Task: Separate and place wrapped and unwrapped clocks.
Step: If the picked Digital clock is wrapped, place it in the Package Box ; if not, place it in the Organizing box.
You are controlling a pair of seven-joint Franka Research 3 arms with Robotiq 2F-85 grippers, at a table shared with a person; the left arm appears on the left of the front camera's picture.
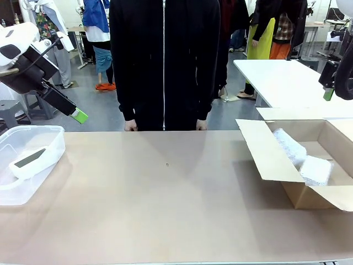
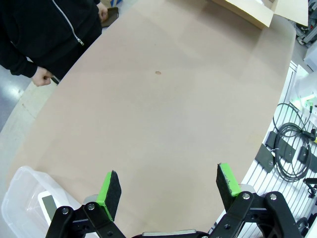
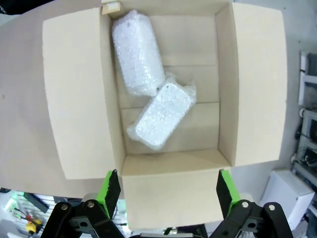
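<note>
Two wrapped clocks lie in the cardboard box below the right gripper — jaws wide, empty. Bare clock rests in the plastic tub, long axis slanting, beneath the left gripper — likewise wide, empty. Sorting looks complete.

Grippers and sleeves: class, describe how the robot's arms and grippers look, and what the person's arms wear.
White arm casings end in black two-finger grippers, left gripper and right gripper, with bright green pads. The person wears long black sleeves on a black zip jacket.

Left gripper and right gripper raised, jaws wide apart, empty. Person's hands hang at the far edge.
</note>
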